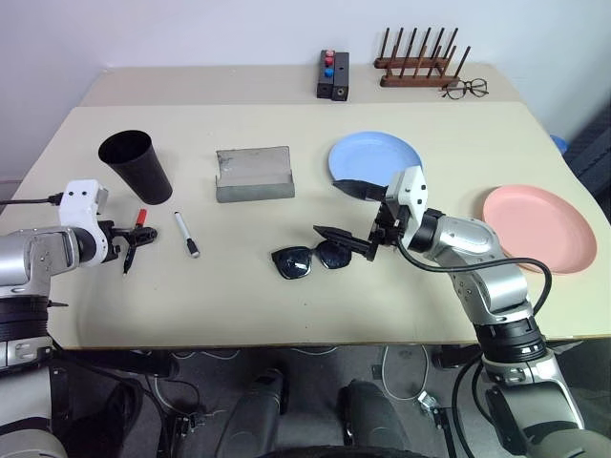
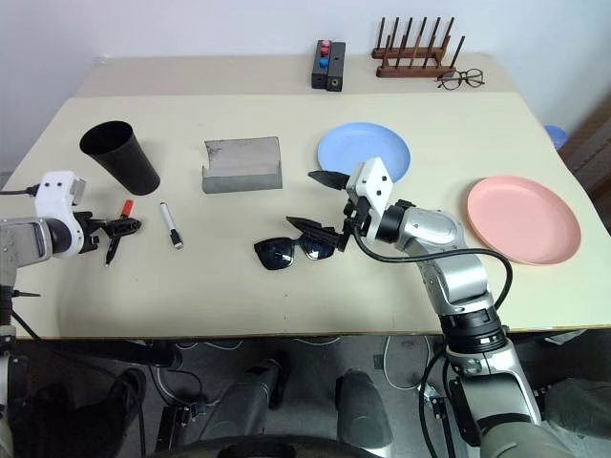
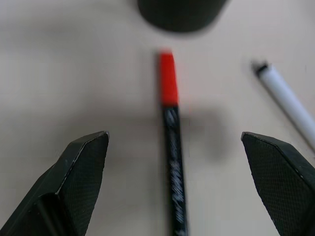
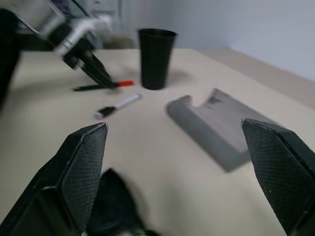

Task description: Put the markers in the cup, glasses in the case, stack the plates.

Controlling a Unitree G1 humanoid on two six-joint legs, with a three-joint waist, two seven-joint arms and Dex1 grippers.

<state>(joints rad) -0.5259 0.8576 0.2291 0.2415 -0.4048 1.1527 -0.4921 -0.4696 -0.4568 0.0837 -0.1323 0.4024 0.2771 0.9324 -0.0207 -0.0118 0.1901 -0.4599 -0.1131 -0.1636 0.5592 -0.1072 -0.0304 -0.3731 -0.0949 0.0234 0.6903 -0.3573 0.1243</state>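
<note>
The left gripper [image 1: 134,250] stands open over the marker [image 1: 136,229]; the cup [image 1: 136,165] stands just beyond, a second marker [image 1: 186,234] to its right. The glasses [image 1: 311,258] lie below the right gripper [image 1: 346,212], the case [image 1: 253,175] beyond-left.

A beige tabletop [image 1: 458,286] carries everything, with a second beige surface [image 1: 210,84] butted against its far edge. At far left stands a black cup [image 1: 136,165]. Just near of it lies a red-capped marker [image 1: 139,218], and to its right a white marker with a black cap [image 1: 186,234]. A grey case [image 1: 253,175] sits open toward the middle, with a light blue plate [image 1: 375,156] to its right. Black sunglasses [image 1: 310,259] lie near the centre, toward the near edge. A pink plate [image 1: 539,227] rests at the right side. On the far surface are a black block [image 1: 333,75], a wooden rack [image 1: 417,59] and clear spectacles [image 1: 465,89].
</note>
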